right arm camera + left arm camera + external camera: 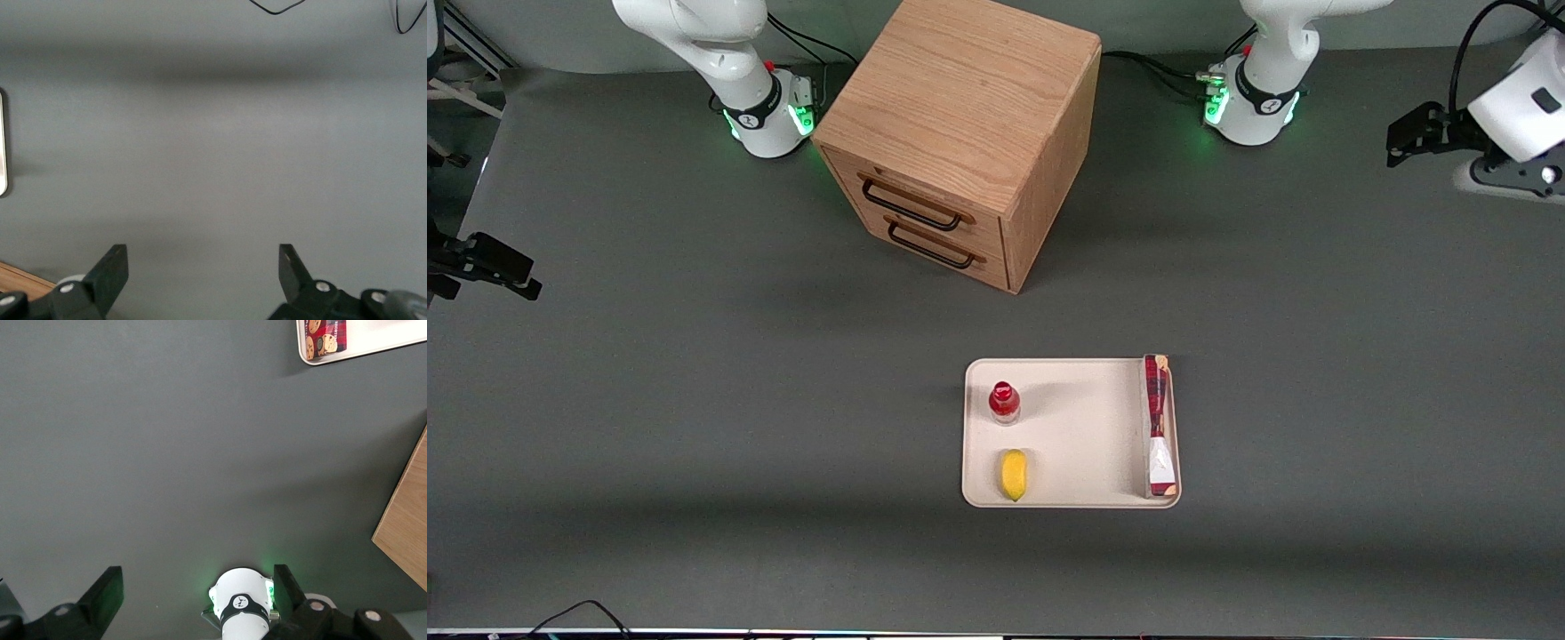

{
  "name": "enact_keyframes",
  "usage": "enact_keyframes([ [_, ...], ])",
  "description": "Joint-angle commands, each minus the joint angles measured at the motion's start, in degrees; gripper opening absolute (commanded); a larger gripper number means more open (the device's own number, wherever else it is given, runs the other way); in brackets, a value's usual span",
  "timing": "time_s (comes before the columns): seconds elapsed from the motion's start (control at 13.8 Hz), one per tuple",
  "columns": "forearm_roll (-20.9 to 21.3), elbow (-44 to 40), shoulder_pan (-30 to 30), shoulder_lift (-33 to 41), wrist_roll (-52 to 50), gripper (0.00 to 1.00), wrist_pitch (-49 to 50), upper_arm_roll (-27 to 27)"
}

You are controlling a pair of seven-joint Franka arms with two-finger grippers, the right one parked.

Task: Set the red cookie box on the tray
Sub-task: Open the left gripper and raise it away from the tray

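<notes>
Two views differ: the wrist camera shows the cookie print on the long dark-red plaid cardboard cookie box (1158, 425); the front one shows it lying inside the flat cream-white tray (1080, 427) along its rim. The hand (197, 587), fingers spread and empty, hangs over bare grey bench (694, 400) at the working arm's end, well apart from the tray, which also carries a small red-capped bottle (1004, 402) and yellow fruit (1014, 475).

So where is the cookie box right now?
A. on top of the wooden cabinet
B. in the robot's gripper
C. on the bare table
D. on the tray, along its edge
D: the cookie box stands on the tray along the edge toward the working arm's end, while the open gripper is up near the arm's base, holding nothing.
</notes>
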State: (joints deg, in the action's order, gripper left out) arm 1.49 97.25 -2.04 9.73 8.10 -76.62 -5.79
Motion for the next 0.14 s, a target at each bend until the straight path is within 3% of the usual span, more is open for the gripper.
enact_keyframes([
  [0.0,-0.4,-3.4,2.3,-1.9,-0.4,1.00,-0.9,2.2],
  [0.07,-0.4,-5.3,2.3,-3.0,-0.3,1.00,-0.5,2.1],
])
